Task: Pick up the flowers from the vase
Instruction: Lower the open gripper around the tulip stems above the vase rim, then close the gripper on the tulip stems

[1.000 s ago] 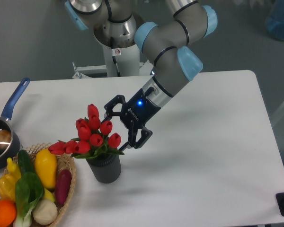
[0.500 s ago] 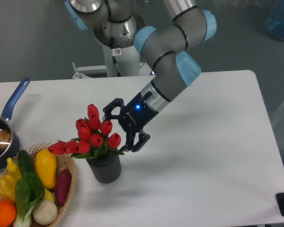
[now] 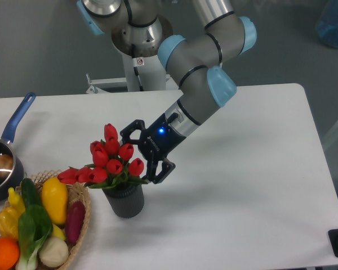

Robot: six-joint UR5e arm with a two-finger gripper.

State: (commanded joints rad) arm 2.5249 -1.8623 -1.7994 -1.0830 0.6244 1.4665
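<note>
- vase – dark grey ribbed cylinder, upright on the white desk, front-left of centre, just right of the wicker basket
- flowers – bunch of red tulip buds with green leaves, standing in the vase; buds fan out up and to the left, the lowest ones reaching over the basket rim; stems hidden inside the vase
- wicker basket at the lower left edge – holds a yellow squash, dark green cucumber, purple eggplant, yellow pepper, orange, white onion and leafy greens
- saucepan at the left edge, dark with a blue handle pointing up and back; something pale brown inside, cannot tell what
- gripper – black, two fingers spread wide, blue light lit on its body; sits just right of the tulip heads, above the vase mouth
- upper finger is near the top-right buds, lower finger by the rightmost bud and leaves; contact with the petals cannot be told
- gripper holds nothing – flowers not gripped, all sit in the vase
</note>
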